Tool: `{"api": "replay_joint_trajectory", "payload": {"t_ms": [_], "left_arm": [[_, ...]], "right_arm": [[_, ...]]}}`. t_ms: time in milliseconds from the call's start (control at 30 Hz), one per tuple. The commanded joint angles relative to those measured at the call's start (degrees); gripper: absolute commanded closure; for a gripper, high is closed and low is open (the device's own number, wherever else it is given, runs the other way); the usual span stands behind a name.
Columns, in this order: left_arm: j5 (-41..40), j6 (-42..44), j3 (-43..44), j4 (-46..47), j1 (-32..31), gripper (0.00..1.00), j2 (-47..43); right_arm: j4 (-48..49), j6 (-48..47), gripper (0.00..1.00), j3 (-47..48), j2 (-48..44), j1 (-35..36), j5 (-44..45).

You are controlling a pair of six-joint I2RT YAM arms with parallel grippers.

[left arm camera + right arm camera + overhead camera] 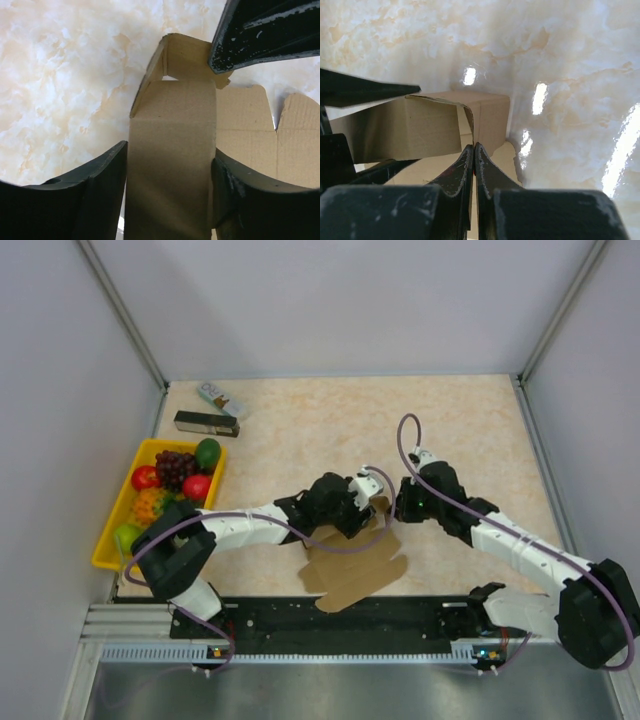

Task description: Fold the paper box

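left jaws wide, releasing paper box [172,150] | right jaws pinching its edge

Your left arm [240,525] and right arm [520,545]: white links, black joints, purple cables [400,445]. Left gripper [170,155] fingers [95,195] black, scuffed.

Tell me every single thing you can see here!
Brown cardboard paper box: one, brown, half-folded, near middle of table.
Slim black rectangular box: one, black, far left.
Small white printed packet: one, white, just beyond the black box.
Yellow plastic tray: one, yellow, left edge, holding fruit.
Fruit: about six; red, green, orange, dark purple; in the tray.
Beige marbled table: one, beige, under everything.
Left gripper: one, black, open around a box panel.
Right gripper: one, black, pinched shut on a box flap.
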Motion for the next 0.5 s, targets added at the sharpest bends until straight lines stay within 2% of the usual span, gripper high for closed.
{"api": "replay_joint_trajectory", "payload": {"t_ms": [0, 67, 100, 167, 333, 400, 433, 467], "left_arm": [[0.1, -2.7, 0.4, 2.9, 0.1, 0.28, -3.1], [1.3, -3.9, 2.3, 0.4, 0.1, 0.08, -4.0], [1.3, -7.5, 3.9, -1.4, 0.1, 0.02, -4.6], [1.4, -9.9, 4.1, -0.6, 0.1, 0.01, -6.6], [-4.3, -19.1, 7.3, -3.3, 0.0, 0.03, -7.7], [-6.3, -23.7, 9.1, -3.5, 0.2, 0.08, -6.6], [-3.5, -23.6, 10.3, -4.0, 0.2, 0.09, -5.9], [-4.0, -24.4, 11.5, -5.7, -0.1, 0.12, -4.1]], "right_arm": [[-0.5, -4.0, 1.0, 3.2, 0.6, 1.0, 0.7], [-0.7, -4.5, 1.0, 3.5, 0.7, 1.0, -0.2], [-0.6, -4.5, 1.0, 3.5, 0.9, 1.0, -0.3], [-0.6, -4.4, 1.0, 3.5, 0.9, 1.0, -0.2], [0.2, -3.8, 1.0, 3.3, 0.6, 1.0, -0.6], [0.5, -3.9, 1.0, 3.3, 0.6, 1.0, -0.6], [0.4, -3.7, 1.0, 3.3, 0.6, 1.0, -0.6], [0.4, -3.9, 1.0, 3.3, 0.4, 1.0, -0.6]]}}
